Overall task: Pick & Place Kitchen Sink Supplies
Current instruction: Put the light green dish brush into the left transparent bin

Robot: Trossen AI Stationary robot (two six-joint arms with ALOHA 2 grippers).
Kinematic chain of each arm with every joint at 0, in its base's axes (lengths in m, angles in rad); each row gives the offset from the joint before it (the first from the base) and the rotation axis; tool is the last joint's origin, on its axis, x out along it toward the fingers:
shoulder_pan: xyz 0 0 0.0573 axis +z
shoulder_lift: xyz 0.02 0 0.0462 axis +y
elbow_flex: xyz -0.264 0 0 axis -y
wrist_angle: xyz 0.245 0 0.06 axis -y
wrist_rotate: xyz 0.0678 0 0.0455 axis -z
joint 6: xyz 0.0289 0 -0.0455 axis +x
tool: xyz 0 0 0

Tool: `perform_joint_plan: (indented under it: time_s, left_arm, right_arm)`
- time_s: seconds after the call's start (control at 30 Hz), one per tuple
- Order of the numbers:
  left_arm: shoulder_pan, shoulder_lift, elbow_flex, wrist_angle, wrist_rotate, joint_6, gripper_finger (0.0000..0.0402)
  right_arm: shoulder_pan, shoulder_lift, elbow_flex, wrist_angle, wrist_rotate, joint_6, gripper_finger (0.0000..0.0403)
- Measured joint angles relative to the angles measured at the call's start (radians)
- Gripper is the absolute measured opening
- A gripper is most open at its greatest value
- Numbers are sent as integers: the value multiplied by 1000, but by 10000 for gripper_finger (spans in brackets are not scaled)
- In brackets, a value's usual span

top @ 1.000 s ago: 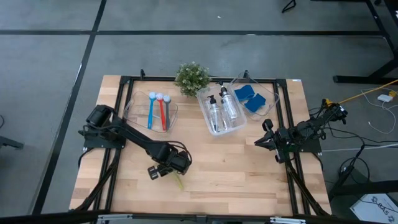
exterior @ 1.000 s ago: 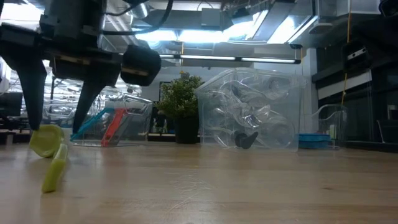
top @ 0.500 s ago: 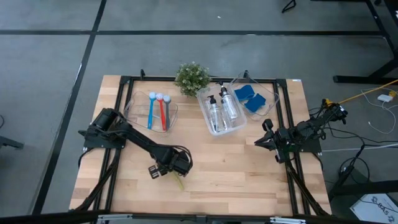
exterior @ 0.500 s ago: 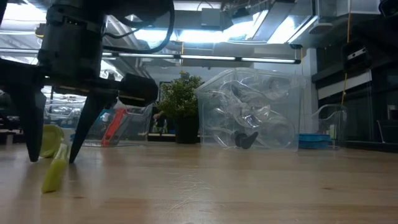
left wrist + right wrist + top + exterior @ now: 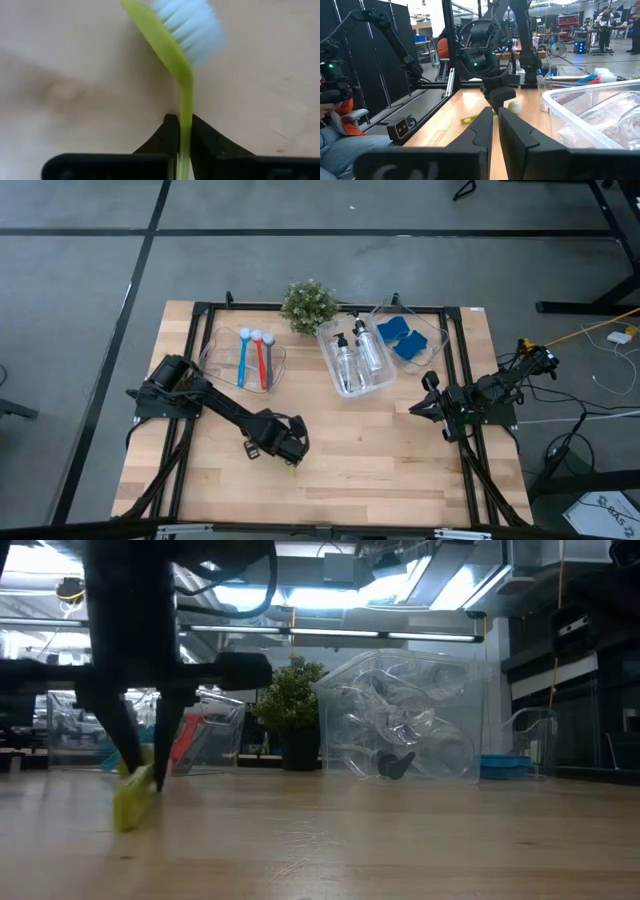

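Two dark fingers [image 5: 172,131] of the left gripper [image 5: 286,452] are clamped on the thin handle of the yellow-green dish brush [image 5: 176,55], whose white bristles show ahead of them over the bare wood in the left wrist view. Seen level across the table [image 5: 400,840], the brush [image 5: 133,798] hangs tilted with its lower end on or just above the boards, near the front and toward the left arm's side. Farther back on that side, a clear bin [image 5: 212,358] holds three brushes lying side by side: a blue dish brush [image 5: 243,356], a red dish brush [image 5: 261,357] and another with a pale head whose colour I cannot tell. Beside that bin stands the small potted plant [image 5: 309,304]. Next comes a larger clear bin [image 5: 336,378] with two pump bottles [image 5: 356,351] lying in it, and just beyond it a third bin [image 5: 438,337] containing blue sponges [image 5: 402,336]. Off at the table's right edge the right gripper [image 5: 424,402] waits, its fingers [image 5: 480,131] drawn nearly together around nothing, well apart from everything else.
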Motion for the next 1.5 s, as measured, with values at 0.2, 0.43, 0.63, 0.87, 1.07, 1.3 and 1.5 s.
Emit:
perform_joint_plan:
  time_s: [0.2,0.43,0.63,0.87,1.07,1.3,1.5]
  left_arm:
    - [-30,-4,-4,-15,-186,76,16]
    - [-34,-91,-4,-100,-290,145,16]
    - [-25,-167,-4,-179,-311,185,16]
    - [-21,-251,-4,-274,-351,269,16]
    - [-23,-356,-3,-374,-418,295,16]
    - [-30,-446,-2,-494,-525,364,16]
    - [-9,-512,-2,-626,-710,532,16]
  right_arm:
    - [0,0,0,0,0,0,32]
    - [0,0,0,0,0,0,32]
    - [0,0,0,0,0,0,32]
    - [0,0,0,0,0,0,32]
    - [0,0,0,0,0,0,32]
    - [0,0,0,0,0,0,32]
    - [0,0,0,0,0,0,32]
